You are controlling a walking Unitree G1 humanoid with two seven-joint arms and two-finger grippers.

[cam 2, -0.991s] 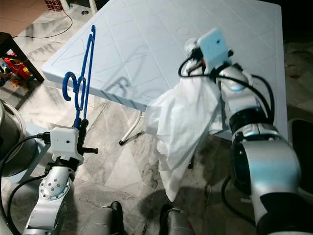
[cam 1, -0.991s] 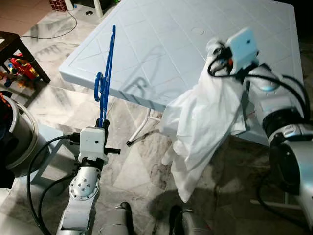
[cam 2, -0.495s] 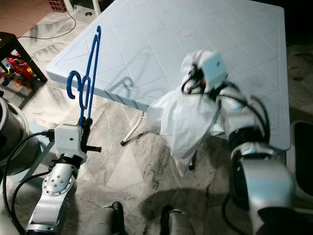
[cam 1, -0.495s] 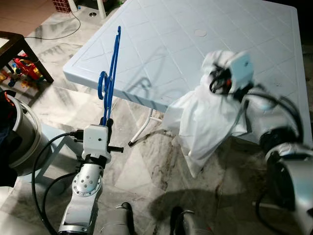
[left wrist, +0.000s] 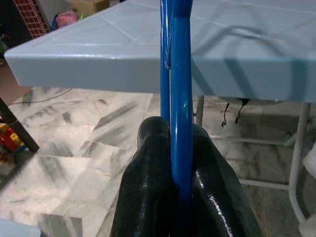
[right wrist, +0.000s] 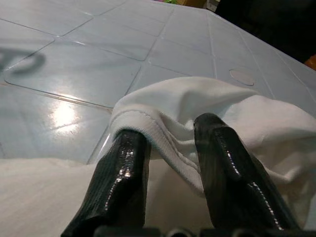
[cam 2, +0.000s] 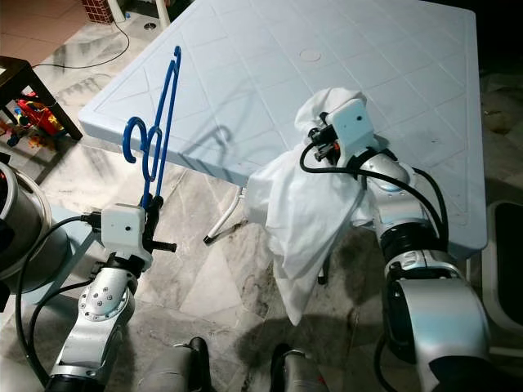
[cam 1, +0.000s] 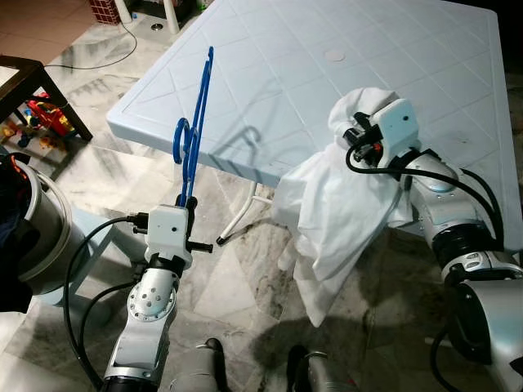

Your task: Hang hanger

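Floor (cam 1: pixel 237 269): pale marble tiles with grey veining, glossy.
Table (cam 1: pixel 270 73): large light-blue plastic, top moulded in square panels with diagonal lines, round plug at centre; white tubular legs (cam 1: pixel 237 216) beneath.
Dark wooden table (cam 1: pixel 33 77): at the robot's left, toys (cam 1: pixel 45 114) on the floor under it.
Grey round bin (cam 1: pixel 37 237): near left edge.
Black cable (cam 1: pixel 114 51): trailing across the floor beyond the table.
Red basket (cam 1: pixel 104 10): at top left.
Light: bright on tabletop, darker at far right.
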